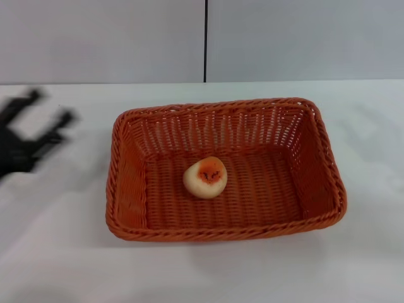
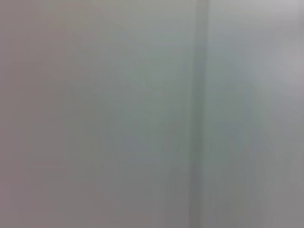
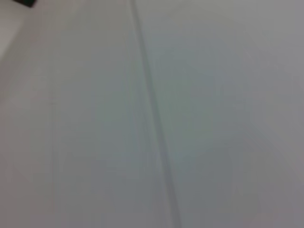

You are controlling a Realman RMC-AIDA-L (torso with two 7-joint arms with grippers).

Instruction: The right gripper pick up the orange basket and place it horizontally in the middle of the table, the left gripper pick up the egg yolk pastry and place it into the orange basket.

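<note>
Left gripper [image 1: 47,113] by table's [image 1: 57,252] left edge, fingers spread, empty | egg yolk pastry [image 1: 206,177] cream, orange-topped, inside orange basket [image 1: 129,189], mid-table.

We see only a plain grey surface [image 2: 95,114] crossed by one darker vertical line [image 2: 198,114], possibly a panel seam.

behind the work i see a pale grey wall [image 1: 303,38] with a dark vertical seam [image 1: 205,41].
</note>
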